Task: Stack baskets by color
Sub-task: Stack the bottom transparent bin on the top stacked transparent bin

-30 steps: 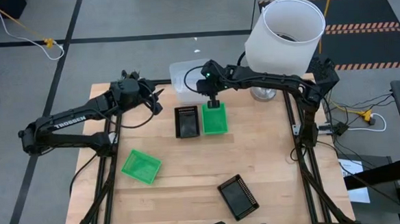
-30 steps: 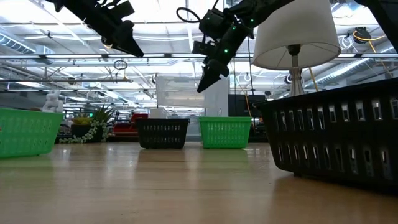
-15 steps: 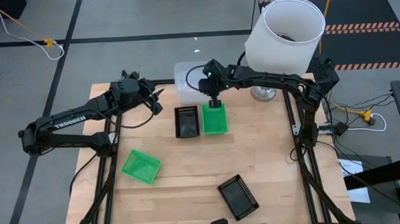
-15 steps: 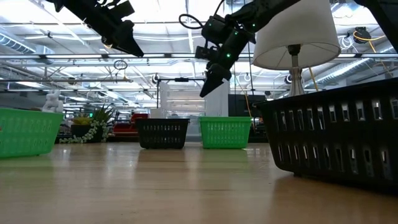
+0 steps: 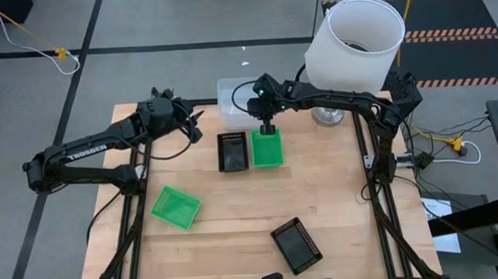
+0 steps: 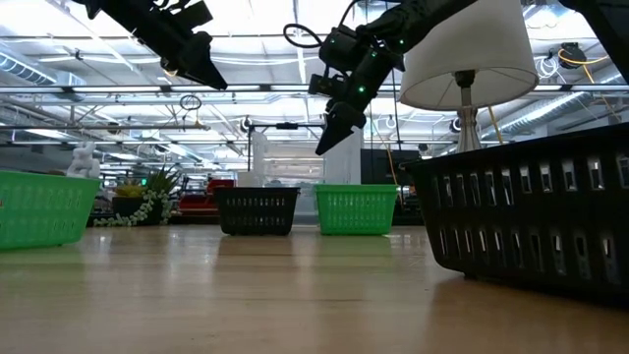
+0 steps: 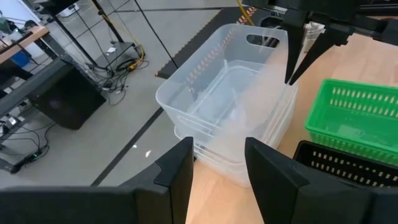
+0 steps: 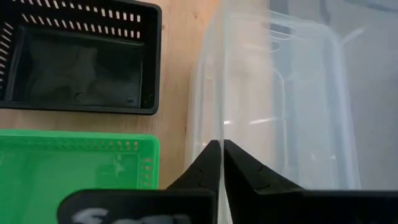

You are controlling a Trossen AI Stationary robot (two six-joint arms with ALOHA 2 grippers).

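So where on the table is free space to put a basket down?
Bare wood lies between the green basket and the black basket, and along the right side. The far edge is crowded: clear baskets, right pincer, lamp.

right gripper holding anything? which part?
Yes: right gripper pinches the clear basket's thin side wall at its rim. Left gripper holds nothing.

Table [image 5: 237,234]: pale wood, smooth, slightly glossy with visible grain. Clear baskets [image 7: 230,112] under the right gripper [image 8: 221,158]: see-through plastic, glossy, faint glare. Green basket [image 8: 74,168] and black basket [image 8: 81,62] just beside its fingertips: moulded plastic with slotted walls, semi-matt. Gripper fingers: dark, matt, probably plastic. Lampshade [image 5: 355,42] behind that arm: white, looks like cloth or paper; can't tell.
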